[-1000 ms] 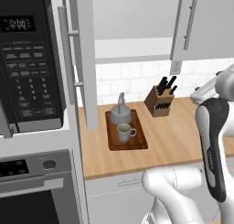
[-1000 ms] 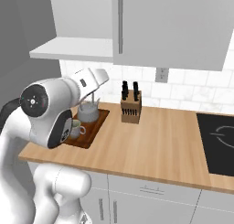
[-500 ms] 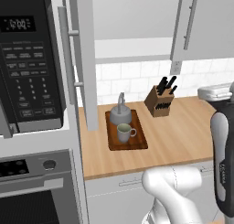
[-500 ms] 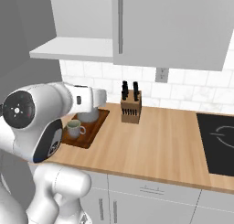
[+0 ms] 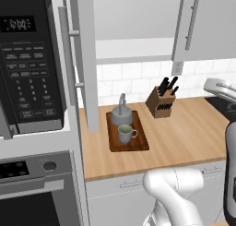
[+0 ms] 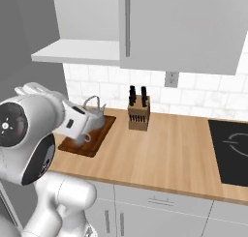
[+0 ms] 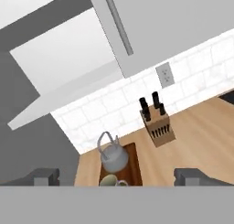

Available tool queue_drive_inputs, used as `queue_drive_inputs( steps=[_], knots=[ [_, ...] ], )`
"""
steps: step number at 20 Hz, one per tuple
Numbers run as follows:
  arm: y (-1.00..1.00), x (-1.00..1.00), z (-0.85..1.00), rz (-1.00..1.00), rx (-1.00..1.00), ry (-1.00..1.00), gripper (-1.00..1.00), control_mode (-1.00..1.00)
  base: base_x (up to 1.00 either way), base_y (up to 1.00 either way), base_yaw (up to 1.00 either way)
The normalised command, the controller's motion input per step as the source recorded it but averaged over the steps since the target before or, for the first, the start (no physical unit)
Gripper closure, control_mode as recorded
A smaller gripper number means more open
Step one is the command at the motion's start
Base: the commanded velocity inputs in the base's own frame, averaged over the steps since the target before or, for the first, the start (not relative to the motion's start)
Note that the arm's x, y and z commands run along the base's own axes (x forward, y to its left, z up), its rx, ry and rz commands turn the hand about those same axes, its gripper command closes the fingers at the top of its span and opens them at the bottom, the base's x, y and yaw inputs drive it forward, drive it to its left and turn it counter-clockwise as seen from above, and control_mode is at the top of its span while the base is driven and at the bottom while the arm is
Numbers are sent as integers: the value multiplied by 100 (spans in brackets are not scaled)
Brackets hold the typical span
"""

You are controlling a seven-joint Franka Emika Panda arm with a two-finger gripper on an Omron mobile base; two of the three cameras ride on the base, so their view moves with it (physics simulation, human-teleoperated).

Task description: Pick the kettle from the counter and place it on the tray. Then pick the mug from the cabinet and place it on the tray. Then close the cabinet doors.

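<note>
Cabinet doors (image 5: pixel 85 59) are what we have left to deal with, by our reading: the kettle (image 5: pixel 120 114) and the mug (image 5: pixel 125 134) both sit on the tray (image 5: pixel 138 144), kettle behind, mug in front, while the cabinet (image 7: pixel 64 58) stands open above them. Our gripper (image 7: pixel 116 177) is spread wide and holds nothing, hanging well back from the counter (image 5: pixel 184 128). The risk we see is in the swing: the left door hangs to the left of the tray, and a clumsy elbow passing low could knock the kettle's tall handle or the knife block (image 5: pixel 161 100) beside it. Around us are a tiled backsplash, a wall outlet (image 6: pixel 171 79), a microwave (image 5: pixel 27 63) over an oven, and a dark cooktop (image 6: pixel 232 151) on the right.
</note>
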Motion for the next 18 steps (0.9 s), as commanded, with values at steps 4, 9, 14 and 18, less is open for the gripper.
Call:
queue_drive_inputs(
  steps=[4, 9, 14, 18],
  knots=[
    [32, -17, 0, 0, 24, 0, -100, -100, 0, 0, 0],
    [18, -21, 0, 0, 26, 0, -100, -100, 0, 0, 0],
    [18, -23, 0, 0, 28, 0, -100, -100, 0, 0, 0],
    [24, -22, 0, 0, 26, 0, -100, -100, 0, 0, 0]
  ],
)
